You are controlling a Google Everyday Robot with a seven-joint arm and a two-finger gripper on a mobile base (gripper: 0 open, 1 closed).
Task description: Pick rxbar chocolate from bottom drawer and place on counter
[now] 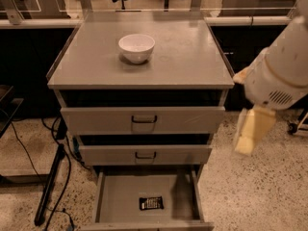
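The rxbar chocolate [151,203] is a small black-wrapped bar lying flat near the front middle of the open bottom drawer [115,196]. The counter [183,61] is the cabinet's flat grey top. My gripper [251,131] hangs from the white arm to the right of the cabinet, beside the two upper drawers. It is well above and to the right of the bar, touches nothing and holds nothing.
A white bowl [136,47] stands on the counter, a little front of centre. The top drawer [143,120] and middle drawer [144,155] are pulled out a little. Dark cables and a stand leg [50,186] lie on the speckled floor at left.
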